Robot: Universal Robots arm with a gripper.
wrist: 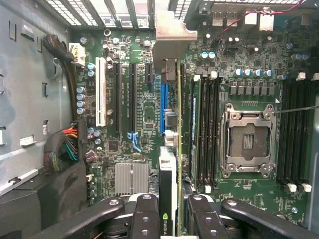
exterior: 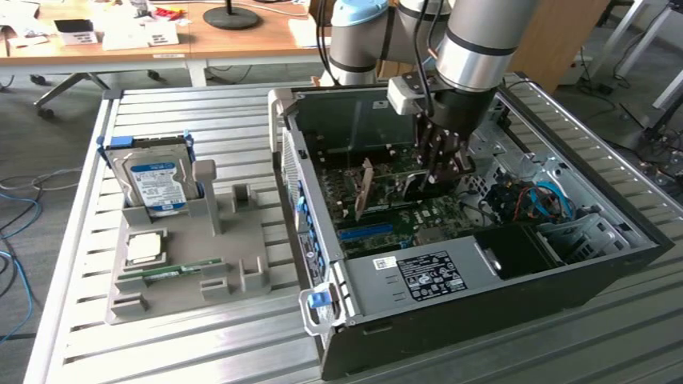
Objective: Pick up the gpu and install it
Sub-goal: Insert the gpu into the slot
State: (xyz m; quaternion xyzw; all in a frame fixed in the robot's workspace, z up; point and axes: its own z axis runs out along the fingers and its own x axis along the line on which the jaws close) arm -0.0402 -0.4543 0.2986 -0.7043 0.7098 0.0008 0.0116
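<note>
Gripper is clenching the flat black GPU card edge-on inside the open black case; worth keeping it square over the blue motherboard slot.

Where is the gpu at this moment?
The gpu stands on edge between the gripper fingers, inside the computer case, above the motherboard.

Black gpu — silver bracket; blue-white hard drive.
</note>
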